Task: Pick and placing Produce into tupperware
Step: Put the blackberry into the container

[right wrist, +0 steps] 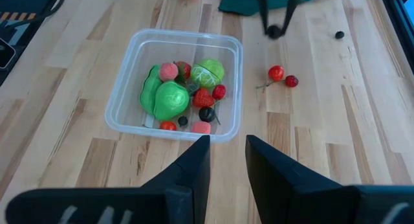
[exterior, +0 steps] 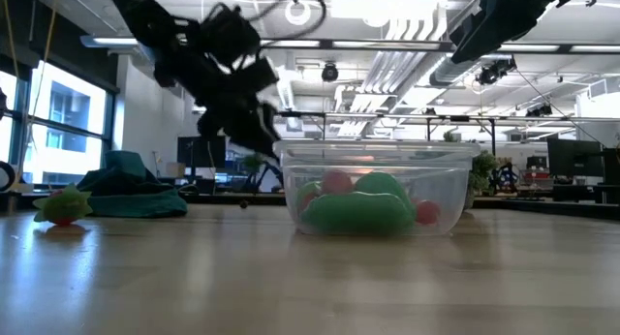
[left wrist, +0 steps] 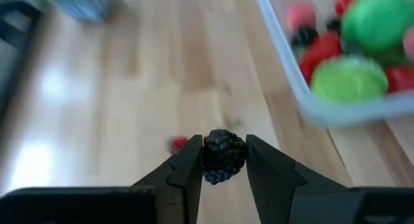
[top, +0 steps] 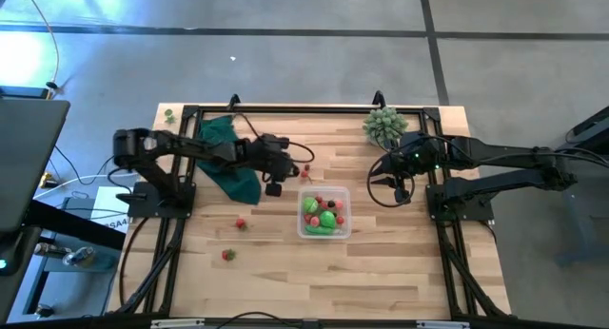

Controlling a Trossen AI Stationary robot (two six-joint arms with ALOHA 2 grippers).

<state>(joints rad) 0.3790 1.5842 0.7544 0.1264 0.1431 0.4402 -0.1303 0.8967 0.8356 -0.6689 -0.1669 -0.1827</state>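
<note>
Your left gripper (left wrist: 223, 160) pinches a dark bumpy blackberry piece (left wrist: 224, 156) above the wooden bench (top: 381, 272), beside the clear rectangular plastic container (top: 324, 213) of produce; your right gripper (right wrist: 226, 160), empty, sits slightly parted.

Little readable text on show.

Only the characters "SA4" can be made out across the four views. Markings are glimpsed on a white sheet (top: 116, 222) by the left edge of the worktop (top: 381, 272) in the high view, and again on a dark panel (right wrist: 13, 36) at the corner of the right wrist view, but only the first can be read, in part.
</note>
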